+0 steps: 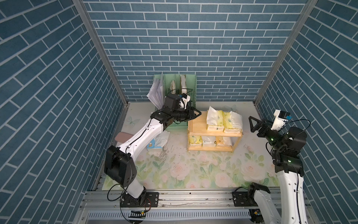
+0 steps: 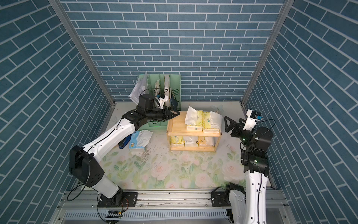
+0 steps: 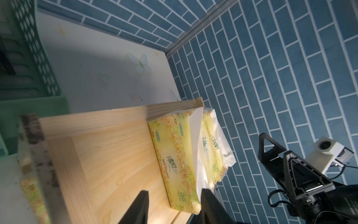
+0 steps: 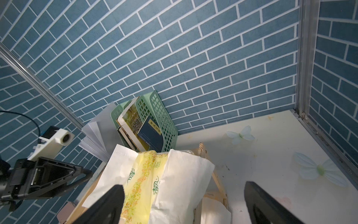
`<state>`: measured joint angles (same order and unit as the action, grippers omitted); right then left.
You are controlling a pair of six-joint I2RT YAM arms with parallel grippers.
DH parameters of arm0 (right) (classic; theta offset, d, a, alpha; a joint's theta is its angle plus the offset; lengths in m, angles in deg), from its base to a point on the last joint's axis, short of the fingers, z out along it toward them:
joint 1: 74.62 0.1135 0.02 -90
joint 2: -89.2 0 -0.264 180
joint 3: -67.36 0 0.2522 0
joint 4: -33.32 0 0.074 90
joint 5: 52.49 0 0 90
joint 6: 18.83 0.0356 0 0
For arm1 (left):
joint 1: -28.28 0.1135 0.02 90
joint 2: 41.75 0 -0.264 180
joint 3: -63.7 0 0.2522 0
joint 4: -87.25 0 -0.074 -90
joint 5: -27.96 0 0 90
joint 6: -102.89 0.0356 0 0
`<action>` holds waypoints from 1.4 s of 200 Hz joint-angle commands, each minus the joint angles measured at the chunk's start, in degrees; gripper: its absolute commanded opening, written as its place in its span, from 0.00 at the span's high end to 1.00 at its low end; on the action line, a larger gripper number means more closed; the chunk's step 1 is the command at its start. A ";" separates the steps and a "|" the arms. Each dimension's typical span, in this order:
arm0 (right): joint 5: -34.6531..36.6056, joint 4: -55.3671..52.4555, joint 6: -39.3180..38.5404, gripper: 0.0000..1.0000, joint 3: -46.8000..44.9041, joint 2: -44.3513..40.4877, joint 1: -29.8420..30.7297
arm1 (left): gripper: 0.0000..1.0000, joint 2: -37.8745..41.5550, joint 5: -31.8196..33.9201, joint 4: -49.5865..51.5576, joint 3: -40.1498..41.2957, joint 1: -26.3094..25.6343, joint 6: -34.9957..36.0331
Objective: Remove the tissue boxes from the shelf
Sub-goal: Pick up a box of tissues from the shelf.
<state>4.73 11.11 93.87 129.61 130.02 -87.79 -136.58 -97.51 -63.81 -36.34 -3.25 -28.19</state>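
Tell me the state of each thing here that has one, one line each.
Shelf: upright, five packs on it.
Top packs: two, side by side, tissue poking out.
Lower packs: three in a row.
Blue pack: off the shelf, lying on table.
Left gripper: open, empty, near shelf top.
Right gripper: wide open, empty.
Organizer: upright, books inside.

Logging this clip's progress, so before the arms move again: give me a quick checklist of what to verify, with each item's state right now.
1. Left gripper empty: ok, jaws apart at the shelf's left end, nothing between them.
2. Right gripper empty: ok, open wide, to the right of the shelf.
3. Shelf cleared: not ok, two top packs and three lower packs sit there.
4. Blue-white pack off the shelf: ok, it lies on the table.
5. Left fingers clear of the shelf board: cannot tell.
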 commanded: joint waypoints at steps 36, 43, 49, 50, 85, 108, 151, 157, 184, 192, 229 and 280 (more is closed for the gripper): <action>0.99 0.88 -0.44 0.00 0.50 -1.26 0.08 | 0.58 -4.80 -0.82 -0.66 -4.33 -2.73 0.05; 1.13 0.72 -0.62 0.00 0.50 -1.35 0.12 | 0.58 -5.32 -0.67 -0.68 -4.49 -2.84 -0.08; 1.37 0.61 -0.72 0.00 0.51 -1.42 0.15 | 0.59 -5.74 -0.74 -0.69 -4.53 -3.00 -0.11; 1.34 0.57 -0.72 0.00 0.53 -1.39 0.11 | 0.59 -5.82 -0.75 -0.73 -4.56 -3.00 -0.13; 1.80 0.03 -1.46 0.00 0.50 -1.55 0.19 | 0.58 -7.64 -1.79 -1.67 -5.41 -3.72 -0.54; 2.23 -0.34 -2.03 0.00 0.50 -1.53 0.15 | 0.55 -8.47 -3.08 -2.40 -6.09 -4.37 -1.14; 2.74 -0.69 -2.54 0.00 0.21 -1.75 0.12 | 0.52 -8.96 -2.92 -3.09 -6.10 -4.77 -1.86; 2.72 -0.78 -2.59 0.00 0.28 -1.62 0.13 | 0.53 -9.12 -3.01 -3.16 -6.31 -4.91 -1.81; 3.01 -0.78 -2.79 0.00 0.31 -1.62 0.17 | 0.61 -10.58 -3.03 -2.69 -7.31 -5.39 -1.62; 3.06 -0.87 -2.77 0.00 0.32 -1.62 0.15 | 0.63 -10.92 -3.02 -2.61 -7.62 -5.58 -1.58; 3.78 -1.31 -3.02 0.00 0.38 -1.75 0.16 | 0.81 -11.16 -2.77 -2.73 -7.94 -5.56 -1.34; 4.17 -1.31 -3.09 0.00 0.44 -1.59 0.13 | 1.00 -9.00 -0.80 -1.64 -7.85 -5.57 0.16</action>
<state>7.84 10.52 93.17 129.61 129.04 -87.79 -146.68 -99.12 -65.56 -42.68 -8.23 -29.63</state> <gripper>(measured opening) 0.997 0.066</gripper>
